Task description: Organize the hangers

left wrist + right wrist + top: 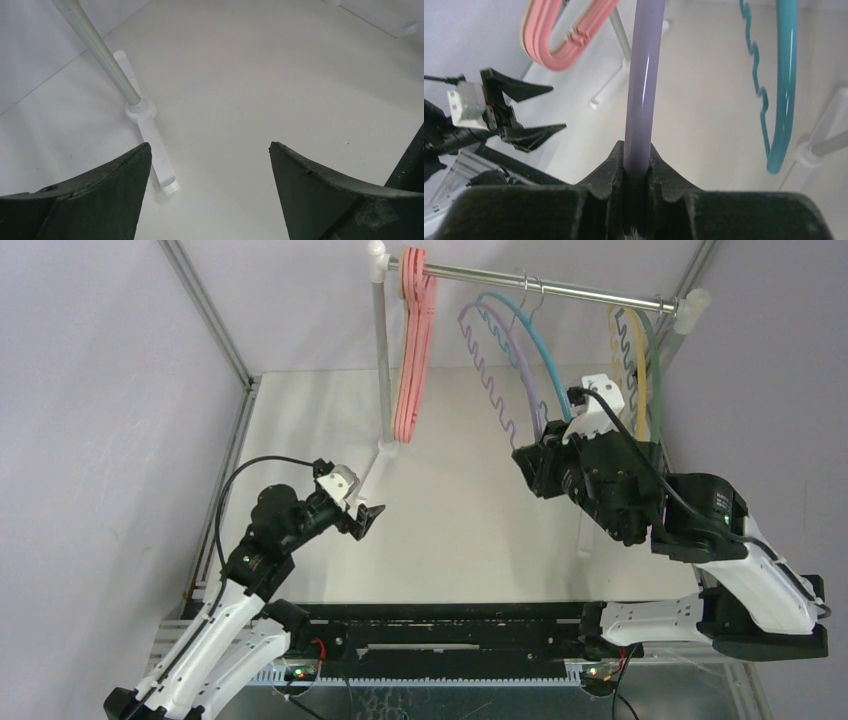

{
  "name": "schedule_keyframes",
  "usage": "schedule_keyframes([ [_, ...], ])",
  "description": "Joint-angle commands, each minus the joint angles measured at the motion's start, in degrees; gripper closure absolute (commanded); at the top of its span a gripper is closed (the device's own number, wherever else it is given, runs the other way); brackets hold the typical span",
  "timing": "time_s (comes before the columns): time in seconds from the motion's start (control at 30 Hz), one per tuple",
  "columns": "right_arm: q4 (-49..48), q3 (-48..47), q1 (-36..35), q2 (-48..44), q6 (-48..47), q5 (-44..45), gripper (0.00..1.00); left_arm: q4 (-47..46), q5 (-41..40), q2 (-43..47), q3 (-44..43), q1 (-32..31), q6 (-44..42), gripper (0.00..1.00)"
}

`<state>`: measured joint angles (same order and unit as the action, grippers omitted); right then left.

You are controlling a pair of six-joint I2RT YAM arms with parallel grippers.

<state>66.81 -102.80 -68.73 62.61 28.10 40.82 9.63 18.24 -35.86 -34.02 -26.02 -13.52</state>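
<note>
R claw point(638, 159) clamped on purple hanger point(643, 75) arc. L claw point(209, 150) spread wide, nothing held. Hanger glossy, smooth arc, wavy bar.

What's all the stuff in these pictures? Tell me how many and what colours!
pink plastic hangers: several bunched together, pink, left end of rail
purple wavy-barred hanger: one, purple, middle of rail
teal wavy-barred hanger: one, teal, beside the purple one
yellow hanger: one, yellow, right end of rail
green hanger: one, green, next to the yellow one
grey metal rail: one, grey, on grey poles
white table: one, white, underneath
left gripper: black, open, holding nothing
right gripper: black, shut on the purple hanger
</note>
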Motion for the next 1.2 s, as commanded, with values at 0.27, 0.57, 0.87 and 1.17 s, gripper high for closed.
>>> schedule_keyframes([
  [0.27,-21.45,3.08,16.39,4.06,-10.77,-12.59,1.0,3.45,-1.19,-1.99,-4.12,0.01,0.82,0.08],
  [0.57,-26.58,8.38,21.92,6.86,-9.17,-19.86,1.0,3.53,-2.24,-1.09,-2.16,0.02,2.0,0.08],
  [0.87,-24.64,14.67,22.76,4.76,-5.0,-21.26,0.25,7.58,-5.53,-7.98,-5.43,0.14,8.31,0.01],
  [1.17,-21.79,22.56,22.4,-1.96,-2.21,-20.82,0.0,4.35,-7.08,-12.62,-5.47,0.88,15.29,0.01],
])
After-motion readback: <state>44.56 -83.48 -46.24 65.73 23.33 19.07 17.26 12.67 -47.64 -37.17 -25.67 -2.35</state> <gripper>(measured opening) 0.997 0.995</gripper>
